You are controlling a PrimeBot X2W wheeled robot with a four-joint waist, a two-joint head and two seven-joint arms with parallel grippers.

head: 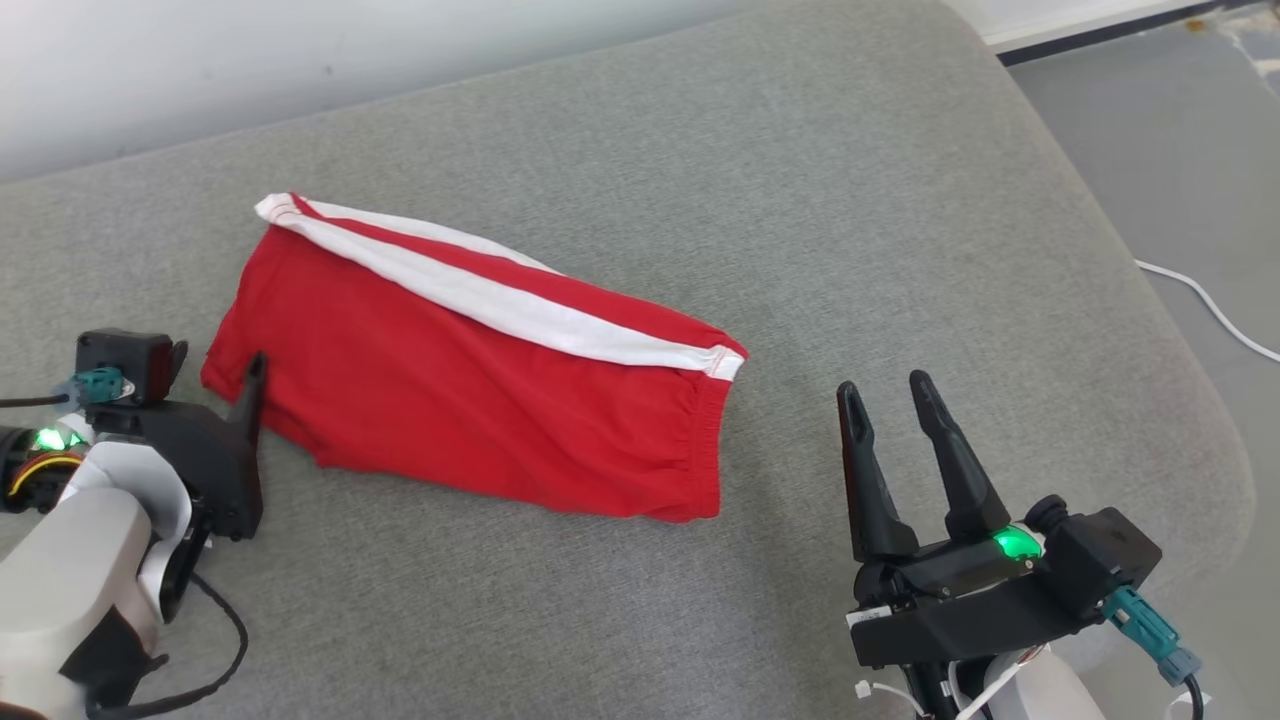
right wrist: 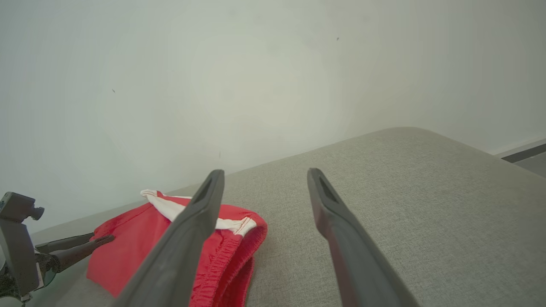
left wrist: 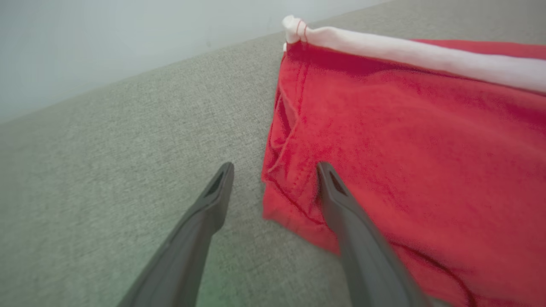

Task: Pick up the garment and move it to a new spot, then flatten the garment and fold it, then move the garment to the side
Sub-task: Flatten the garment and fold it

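Observation:
The garment (head: pixel 480 400) is a pair of red shorts with a white side stripe, lying folded and fairly flat on the grey cushion. My left gripper (head: pixel 252 378) is open at the garment's left end. In the left wrist view the left gripper (left wrist: pixel 275 167) straddles the edge of the garment (left wrist: pixel 426 170), one finger over the red cloth and the other over bare cushion. My right gripper (head: pixel 884 387) is open with nothing between its fingers, a short way right of the elastic waistband. In the right wrist view the right gripper (right wrist: pixel 265 172) points past the garment (right wrist: pixel 123 243) toward the wall.
The grey cushion (head: pixel 800 200) runs back to a white wall (head: pixel 300 60) and rounds off at its right edge. Beyond that edge is grey floor with a white cable (head: pixel 1210 310) lying on it.

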